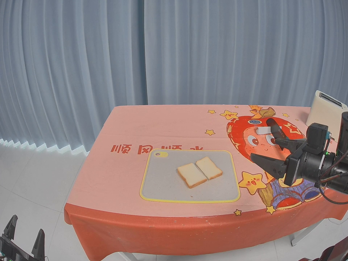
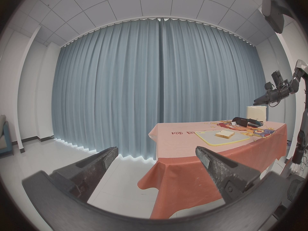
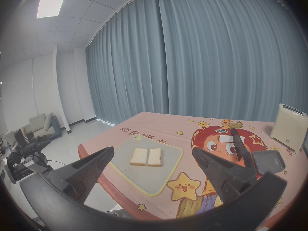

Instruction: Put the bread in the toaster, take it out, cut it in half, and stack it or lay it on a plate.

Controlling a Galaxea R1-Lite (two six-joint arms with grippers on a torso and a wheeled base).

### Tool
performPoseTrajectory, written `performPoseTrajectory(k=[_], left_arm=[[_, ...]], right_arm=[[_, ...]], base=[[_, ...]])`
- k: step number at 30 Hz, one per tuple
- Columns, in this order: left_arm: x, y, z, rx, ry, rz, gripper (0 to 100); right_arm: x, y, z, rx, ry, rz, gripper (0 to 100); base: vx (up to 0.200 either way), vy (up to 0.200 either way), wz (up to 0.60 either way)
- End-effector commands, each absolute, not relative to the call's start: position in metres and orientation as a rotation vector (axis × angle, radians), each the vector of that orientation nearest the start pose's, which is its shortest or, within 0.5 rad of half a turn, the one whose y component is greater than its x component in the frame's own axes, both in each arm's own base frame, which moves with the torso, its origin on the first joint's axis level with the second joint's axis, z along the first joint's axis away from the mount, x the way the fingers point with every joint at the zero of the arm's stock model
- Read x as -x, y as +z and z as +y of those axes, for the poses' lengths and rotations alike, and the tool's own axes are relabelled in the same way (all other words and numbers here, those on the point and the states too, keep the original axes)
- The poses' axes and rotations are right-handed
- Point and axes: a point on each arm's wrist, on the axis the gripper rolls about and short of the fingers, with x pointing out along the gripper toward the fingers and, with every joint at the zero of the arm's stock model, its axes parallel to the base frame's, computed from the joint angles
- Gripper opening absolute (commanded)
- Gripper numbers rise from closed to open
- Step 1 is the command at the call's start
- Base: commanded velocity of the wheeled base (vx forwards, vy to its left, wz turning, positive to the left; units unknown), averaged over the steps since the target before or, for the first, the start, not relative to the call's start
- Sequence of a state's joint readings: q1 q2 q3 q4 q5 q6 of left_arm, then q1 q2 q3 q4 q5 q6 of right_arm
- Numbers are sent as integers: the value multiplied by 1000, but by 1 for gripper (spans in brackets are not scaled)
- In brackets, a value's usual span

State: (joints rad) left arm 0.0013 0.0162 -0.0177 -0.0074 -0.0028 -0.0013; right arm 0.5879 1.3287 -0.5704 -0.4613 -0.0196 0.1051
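Head view: bread halves (image 1: pixel 199 171) at centre frame on cutting board (image 1: pixel 159 189); soft, light, crumbly, so grip crust edges gently. Right pincer (image 1: pixel 264 148) and left pincer (image 2: pixel 156 151) both spread, empty.

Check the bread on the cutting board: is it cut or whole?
Cut. The bread lies as two halves side by side on the cutting board, a clear split between them.

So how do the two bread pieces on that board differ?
On the yellow-rimmed grey cutting board, the left pale bread piece looks wider, the right pale bread piece narrower. The left one lies nearer the board's front rim, the right one farther back. Both lie flat, side by side.
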Motion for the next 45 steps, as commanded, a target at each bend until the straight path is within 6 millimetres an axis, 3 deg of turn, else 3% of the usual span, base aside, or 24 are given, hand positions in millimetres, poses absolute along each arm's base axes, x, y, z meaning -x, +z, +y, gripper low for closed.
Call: performPoseTrajectory(k=[1,18,37,45], left_arm=[[22,76,0,2,-2,-2,100],[22,76,0,2,-2,-2,100],[22,76,0,2,-2,-2,100],[22,76,0,2,-2,-2,100]], right_arm=[[-177,186,115,0,530,356,100],[-185,198,132,18,526,325,100],[-210,211,141,39,467,380,100],[-226,206,142,45,421,401,100]], base=[[0,0,0],[0,0,0],[0,0,0],[0,0,0]])
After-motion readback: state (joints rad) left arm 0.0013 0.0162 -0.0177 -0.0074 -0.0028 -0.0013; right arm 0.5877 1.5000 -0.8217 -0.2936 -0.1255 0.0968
